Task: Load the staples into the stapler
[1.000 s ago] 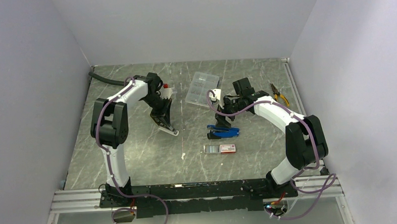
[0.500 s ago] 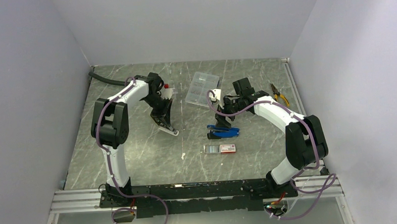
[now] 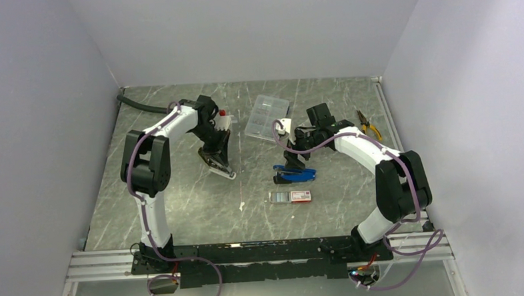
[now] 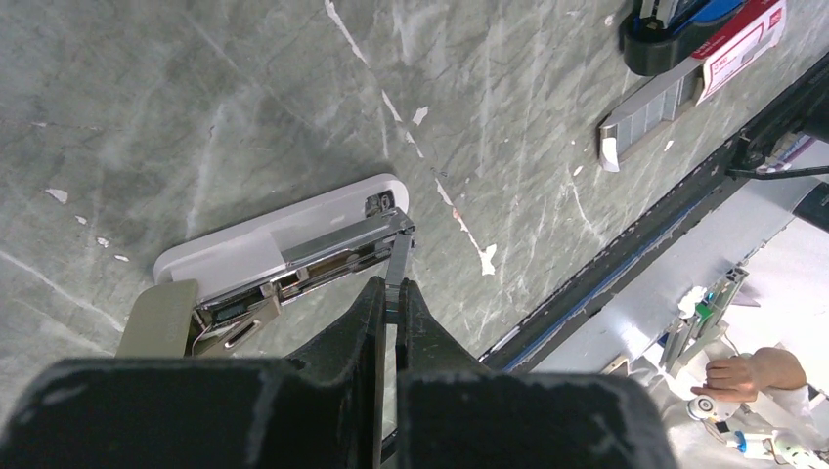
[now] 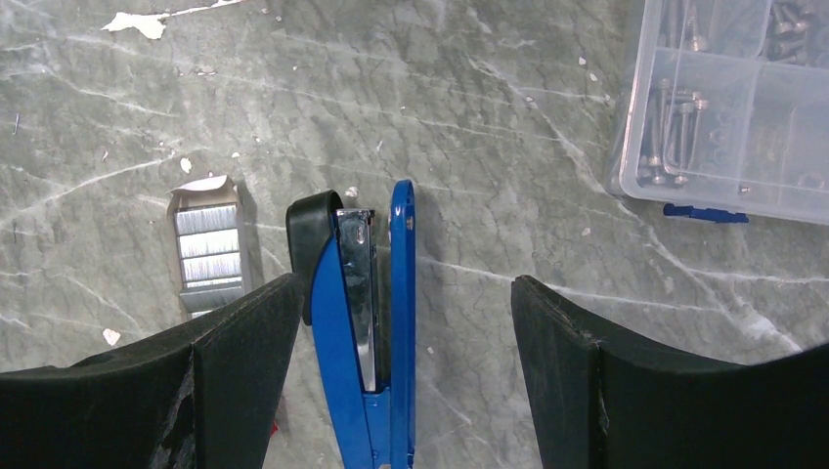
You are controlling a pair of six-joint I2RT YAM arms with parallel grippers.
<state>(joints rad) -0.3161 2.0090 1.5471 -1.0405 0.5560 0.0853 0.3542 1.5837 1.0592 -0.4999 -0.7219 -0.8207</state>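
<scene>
A white stapler lies on the table with its silvery magazine exposed; in the top view the stapler is just below my left gripper. My left gripper is shut on a thin silvery staple strip, whose far end touches the magazine's front. A blue stapler lies on its side between the fingers of my open right gripper; they do not touch it. More staples sit in a dark grey tray beside it, drawn from a white box with a red end.
A clear compartment case of small parts stands at the back centre and shows in the right wrist view. Yellow-handled pliers lie at the back right. A black hose lies at the back left. A small red-capped item is by my left arm.
My left gripper has shifted slightly over the white stapler with the strip in it. The right arm has barely moved.
</scene>
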